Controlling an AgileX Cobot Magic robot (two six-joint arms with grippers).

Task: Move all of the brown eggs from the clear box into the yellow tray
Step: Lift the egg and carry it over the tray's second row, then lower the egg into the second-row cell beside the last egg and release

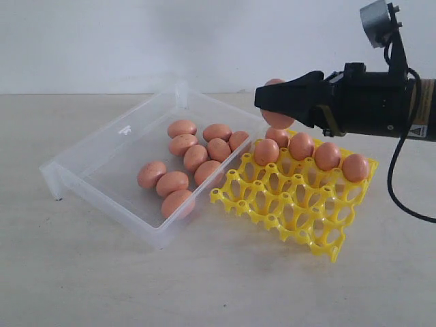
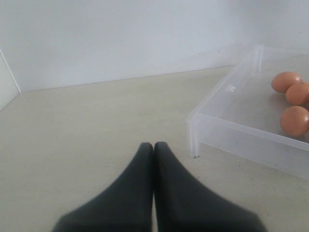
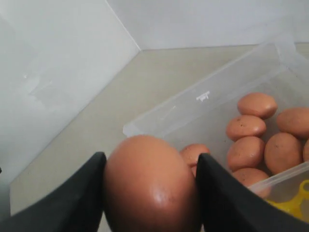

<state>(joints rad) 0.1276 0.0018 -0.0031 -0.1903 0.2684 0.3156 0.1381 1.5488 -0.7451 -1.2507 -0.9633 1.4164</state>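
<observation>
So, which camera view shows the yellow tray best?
The exterior view: nearly the whole yellow tray is visible. The right wrist view catches only a corner of it; the left wrist view shows none.

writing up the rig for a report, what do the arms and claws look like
Right claw: matte black tapered fingers on a boxy black body, grey round housing on top, black cable looping beneath, small label near the wrist. Left claw: same black tapered fingers.
</observation>
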